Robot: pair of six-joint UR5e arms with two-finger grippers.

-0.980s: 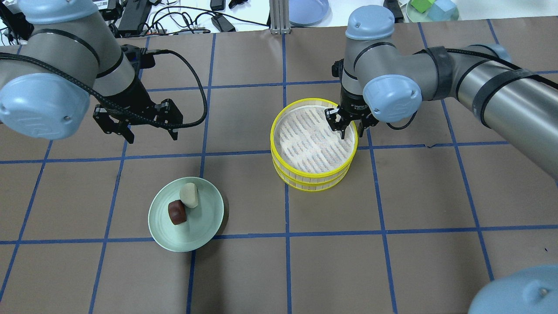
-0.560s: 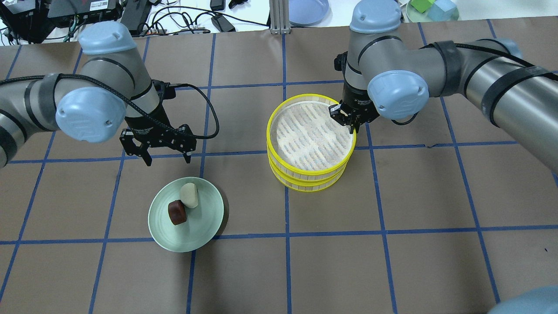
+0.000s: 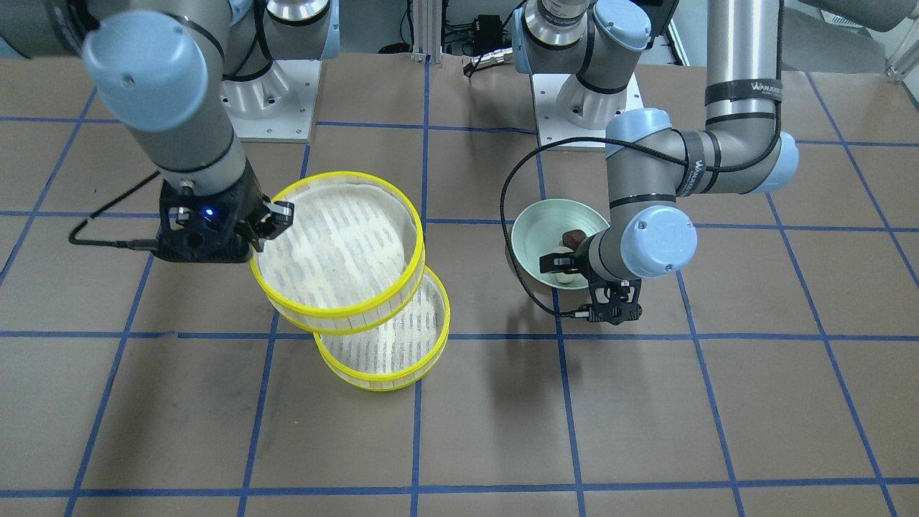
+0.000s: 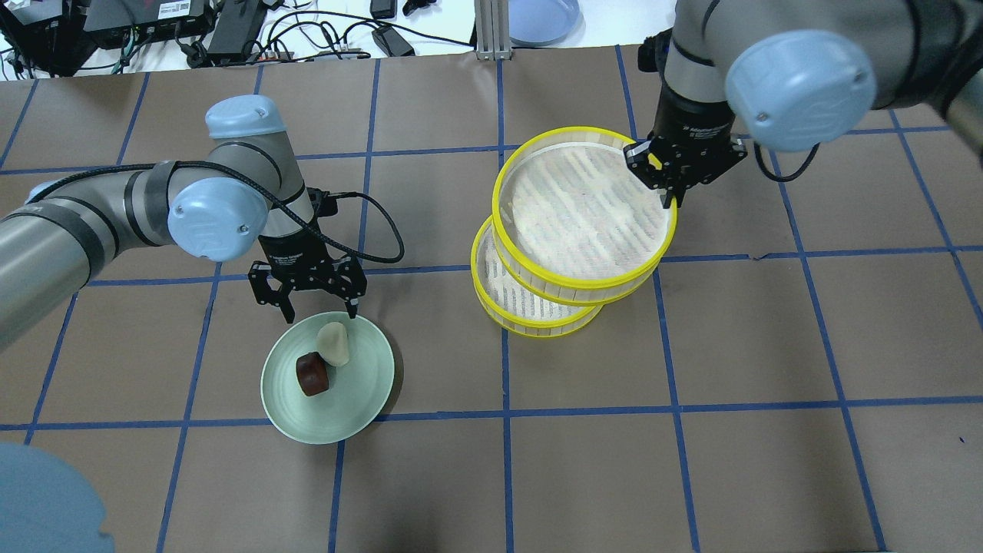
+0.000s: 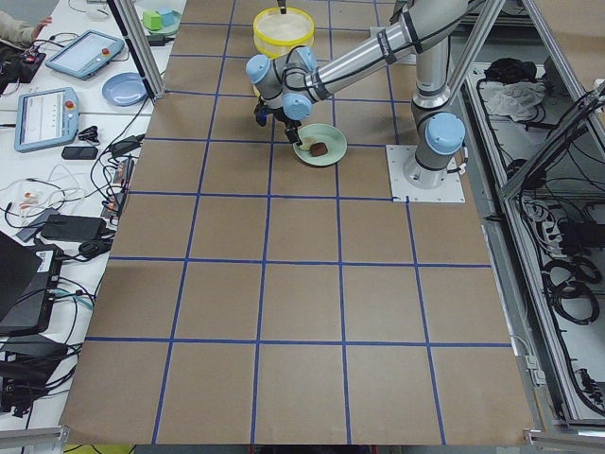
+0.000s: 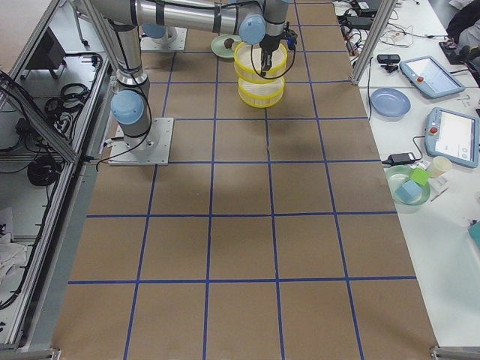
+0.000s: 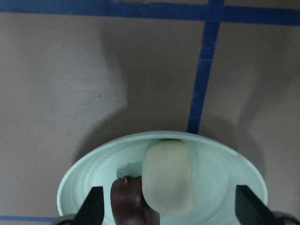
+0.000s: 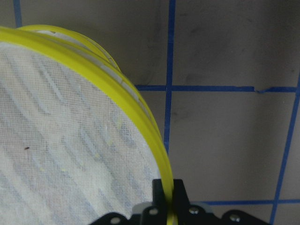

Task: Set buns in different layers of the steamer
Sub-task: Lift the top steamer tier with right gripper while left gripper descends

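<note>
R gripper [image 4: 666, 190] clamped on right rim of top steamer tray [image 4: 584, 290], holding it up, offset over lower tray [image 4: 530, 326]. L gripper [image 4: 321, 313] spread wide just above plate [image 4: 361, 399]; cream bun [image 4: 334, 343] w/ brown bun [image 4: 311, 374] lie under it.

Bright, even overhead light, soft shadows; wrist views slightly blurred.
</note>
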